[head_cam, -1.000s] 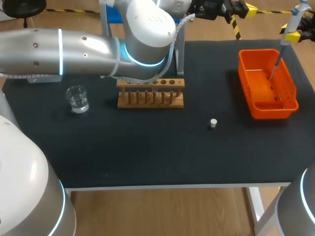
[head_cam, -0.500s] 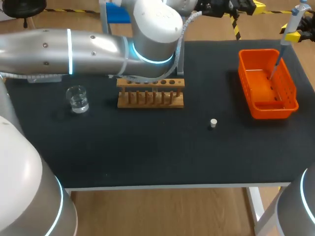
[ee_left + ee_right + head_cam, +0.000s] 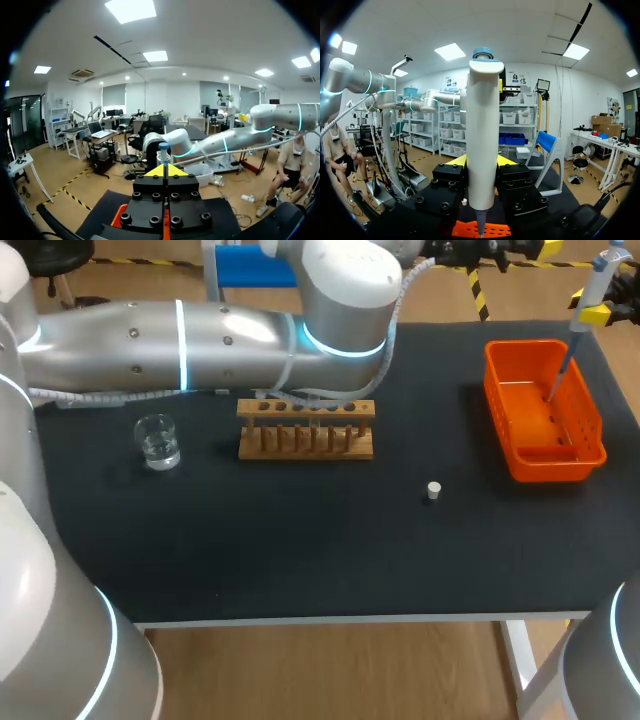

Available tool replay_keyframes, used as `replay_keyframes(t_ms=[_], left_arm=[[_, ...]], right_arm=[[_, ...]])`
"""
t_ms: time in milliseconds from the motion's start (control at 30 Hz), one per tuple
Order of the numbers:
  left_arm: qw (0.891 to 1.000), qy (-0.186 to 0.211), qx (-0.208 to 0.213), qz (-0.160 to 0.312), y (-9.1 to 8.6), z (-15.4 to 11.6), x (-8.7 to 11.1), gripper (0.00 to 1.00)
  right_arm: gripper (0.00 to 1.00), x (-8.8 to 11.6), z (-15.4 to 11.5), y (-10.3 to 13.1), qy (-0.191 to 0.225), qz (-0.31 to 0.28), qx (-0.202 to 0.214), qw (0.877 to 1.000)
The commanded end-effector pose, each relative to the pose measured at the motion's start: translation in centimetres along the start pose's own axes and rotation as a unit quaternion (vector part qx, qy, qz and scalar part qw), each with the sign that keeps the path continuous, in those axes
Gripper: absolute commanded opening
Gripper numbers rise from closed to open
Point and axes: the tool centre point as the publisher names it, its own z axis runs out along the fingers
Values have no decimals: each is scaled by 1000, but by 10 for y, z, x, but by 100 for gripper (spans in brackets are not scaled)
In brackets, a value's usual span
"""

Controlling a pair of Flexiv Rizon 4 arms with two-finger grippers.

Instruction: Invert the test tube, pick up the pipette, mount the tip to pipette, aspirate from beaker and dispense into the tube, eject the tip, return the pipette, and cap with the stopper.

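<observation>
**Clerk:** Tools, item by item?

**Operator:** My right tool point(image 3: 481, 162): clamped on the pipette point(image 3: 482, 125), one yellow tip on each side of its white body. My left tool point(image 3: 165, 170): yellow tips together, nothing visible between them.

**Clerk:** Where is the pipette?

**Operator:** Held upright at the worktop's point(image 3: 300, 560) back right corner. Its thin lower end hangs over the far part of the orange basket point(image 3: 590, 415).

**Clerk:** What is near the edges?

**Operator:** The basket lies lengthwise, close to the right edge. My left arm point(image 3: 200, 335) spans the back edge from the left, passing above and behind the wooden rack point(image 3: 306, 430). Its tool is beyond the back edge.

**Clerk:** And the standing stock?

**Operator:** The beaker point(image 3: 157, 443) is left of the rack, apart from it. The stopper point(image 3: 433, 490) stands alone between rack and basket, nearer the front and well apart from both.
</observation>
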Motion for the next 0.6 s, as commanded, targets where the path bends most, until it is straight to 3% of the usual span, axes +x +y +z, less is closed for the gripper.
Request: replay_keyframes(t_ms=[33,600], left_arm=[[999,-2,38,2,1,17,-5,0],[998,9,64,8,0,48,-3,0]], right_arm=[[0,-3,-3,0,4,0,1,1000],[0,-3,-3,0,4,0,1,1000]])
